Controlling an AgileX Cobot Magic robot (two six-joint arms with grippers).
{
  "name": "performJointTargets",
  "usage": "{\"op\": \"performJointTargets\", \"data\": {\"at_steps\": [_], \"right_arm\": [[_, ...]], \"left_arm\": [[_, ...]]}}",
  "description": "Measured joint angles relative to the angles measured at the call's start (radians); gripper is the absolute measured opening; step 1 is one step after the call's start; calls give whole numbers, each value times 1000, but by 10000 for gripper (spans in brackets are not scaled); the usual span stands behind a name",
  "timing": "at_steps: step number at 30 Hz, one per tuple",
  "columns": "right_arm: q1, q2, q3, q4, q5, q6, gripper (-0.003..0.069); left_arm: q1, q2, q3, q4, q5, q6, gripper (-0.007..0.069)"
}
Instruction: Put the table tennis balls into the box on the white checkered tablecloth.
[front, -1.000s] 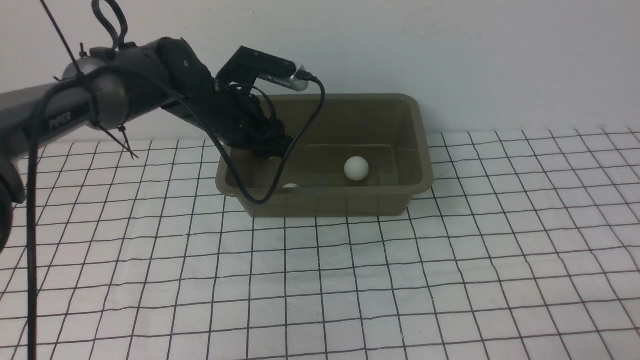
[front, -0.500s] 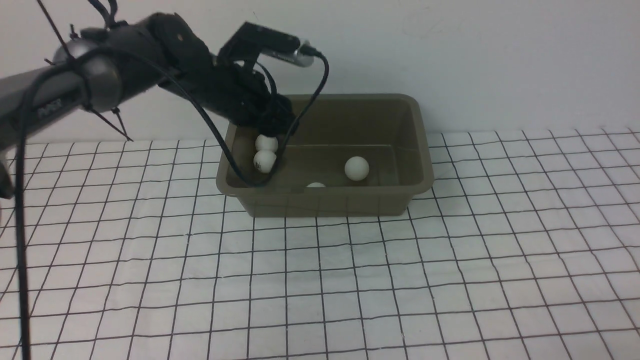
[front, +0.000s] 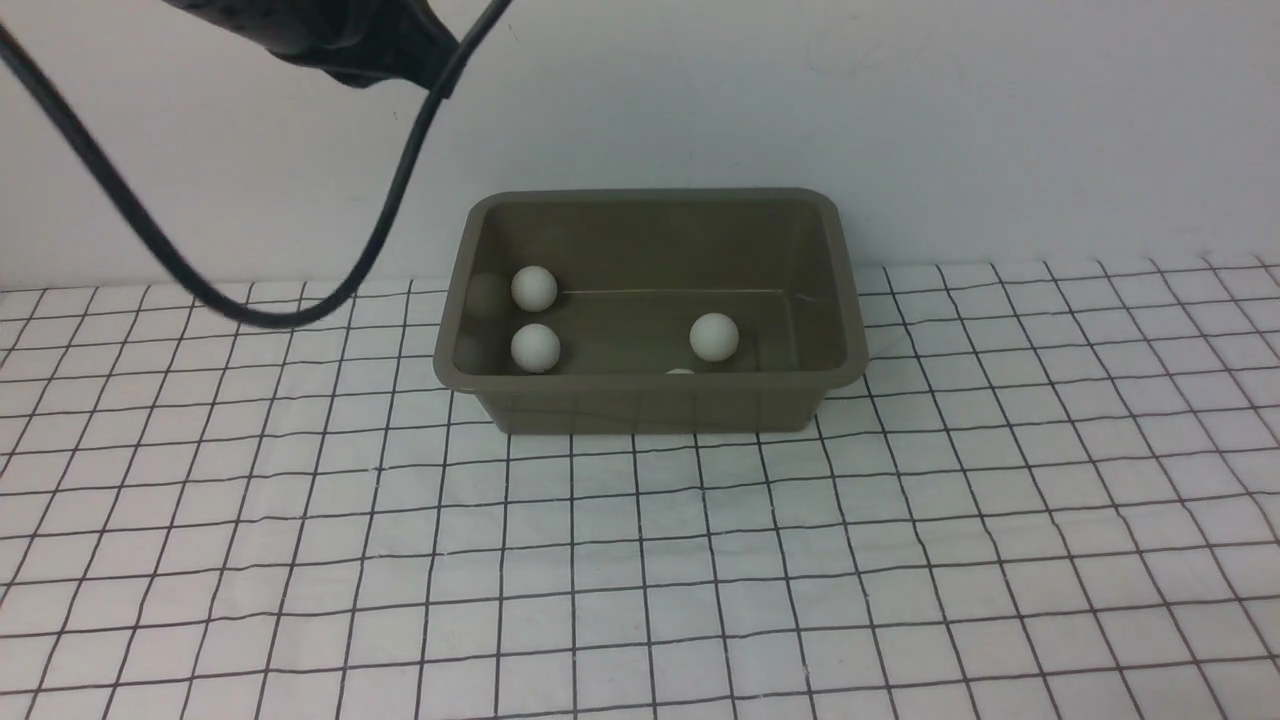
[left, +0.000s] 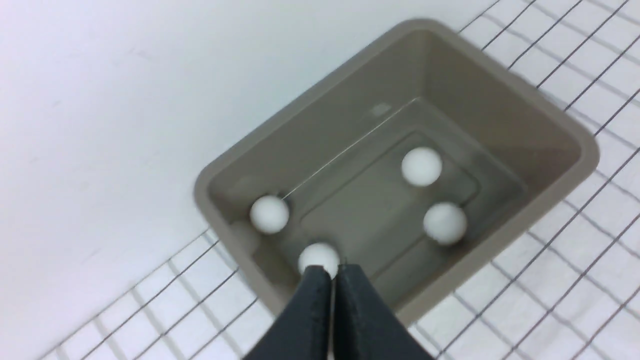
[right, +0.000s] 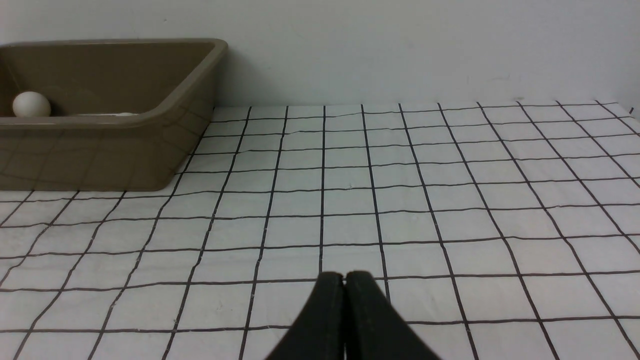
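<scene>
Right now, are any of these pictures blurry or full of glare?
Front view: cable smeared by motion, the box sharp. Left wrist view: soft throughout, the table tennis balls fuzzy-edged. Right wrist view: crisp grid, the tablecloth reflected on the glossy box wall.

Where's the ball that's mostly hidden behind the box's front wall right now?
In the front view that ball peeks just over the near wall of the box, slightly right of centre, just in front of the fully visible right-hand ball.

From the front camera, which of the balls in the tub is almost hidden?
The ball tucked against the box's near wall: only its top peeks over the rim, while the other three balls show whole.
</scene>
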Motion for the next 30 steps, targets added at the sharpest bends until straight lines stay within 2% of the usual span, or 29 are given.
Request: {"op": "performJointTargets", "data": {"at_steps": [5,13,24,30], "right_arm": [[0,0,0,0,0,0,-17],[0,0,0,0,0,0,-17],[0,0,0,0,0,0,-17],[0,0,0,0,0,0,-17]], "left_arm": [[0,-184,245,62,-51,-28,-4],[0,-471,658,68,-204,-92,-4],[0,-625,905,74,-242,-113,-4],[0,-713,1101,95,-331,-94,-4]]}}
